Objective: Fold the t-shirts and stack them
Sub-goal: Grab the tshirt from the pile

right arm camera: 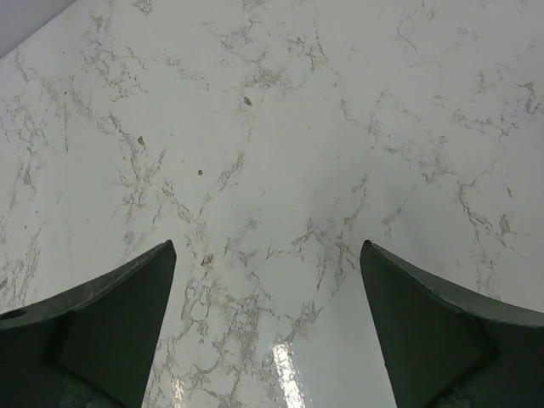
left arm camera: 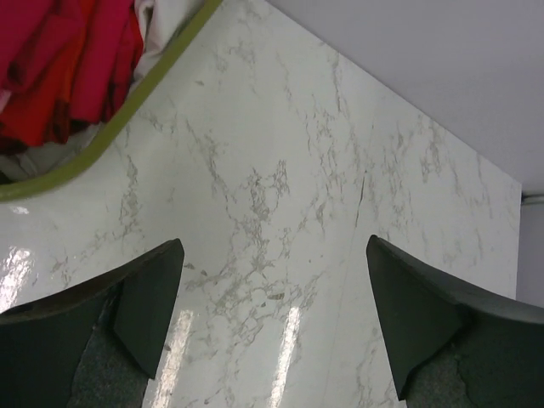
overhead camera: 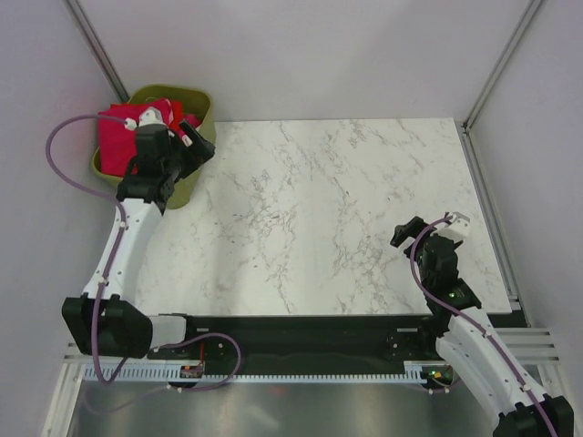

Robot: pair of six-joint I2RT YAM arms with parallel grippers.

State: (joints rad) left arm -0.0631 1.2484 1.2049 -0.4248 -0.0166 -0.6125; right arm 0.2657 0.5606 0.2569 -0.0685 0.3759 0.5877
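Top external view: left gripper (overhead camera: 199, 146) and right gripper (overhead camera: 430, 228) are hanging wide open, empty; t-shirts (overhead camera: 117, 141) are lying heaped in the basket (overhead camera: 196, 95), so 1 grab could be lifting several.

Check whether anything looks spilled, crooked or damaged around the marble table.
Nothing stands out. The crimson red cloth t-shirts lie bunched in the olive-green plastic basket at the far left, not yet folded. The left gripper and right gripper are open and hold nothing.
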